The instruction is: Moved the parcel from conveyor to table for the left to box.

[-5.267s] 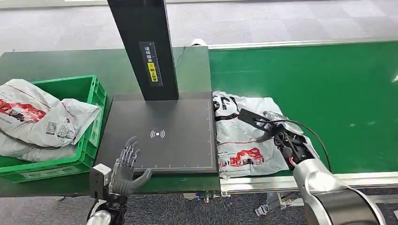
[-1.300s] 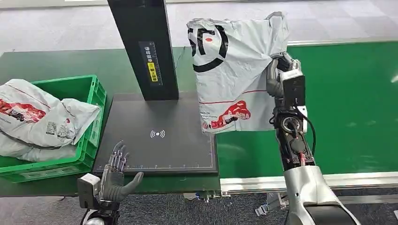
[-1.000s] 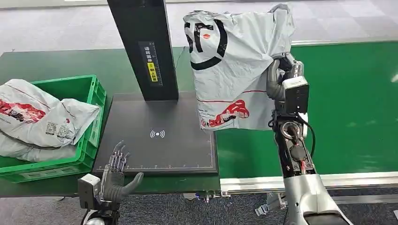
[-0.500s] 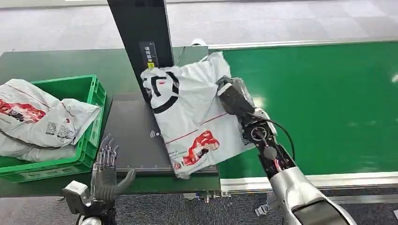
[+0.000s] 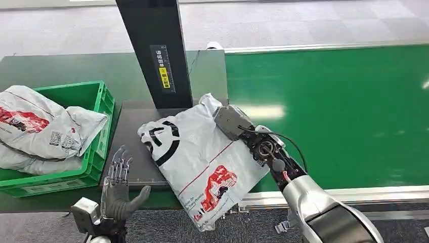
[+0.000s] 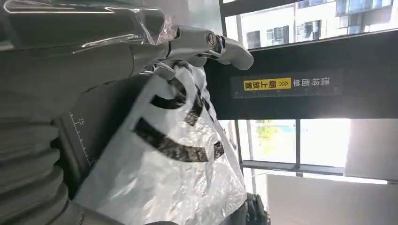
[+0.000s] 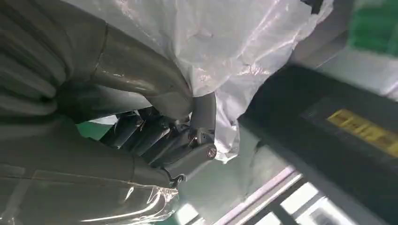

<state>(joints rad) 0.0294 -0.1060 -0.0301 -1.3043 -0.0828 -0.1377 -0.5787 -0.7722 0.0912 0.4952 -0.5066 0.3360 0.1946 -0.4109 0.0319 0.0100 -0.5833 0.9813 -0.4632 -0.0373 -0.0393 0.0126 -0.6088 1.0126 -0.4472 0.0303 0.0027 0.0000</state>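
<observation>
I'm holding the parcel (image 5: 200, 159) in the air over the pad (image 5: 132, 147), right hand (image 5: 230, 120) pinching its edge, left hand (image 5: 118, 185) spread beside the pad.

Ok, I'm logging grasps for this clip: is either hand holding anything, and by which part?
The right hand grips the white parcel at its edge nearest the conveyor. The left hand holds nothing, fingers spread.

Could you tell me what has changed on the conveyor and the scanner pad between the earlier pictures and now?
The right hand took hold of the parcel on the green conveyor, lifted it high, swung it leftward and lowered it a little over the black scanner pad, where it still hangs in the air above the near edge; the hand still grips it. The left hand stayed open near the pad's front, and the green crate with its bags stayed put.
</observation>
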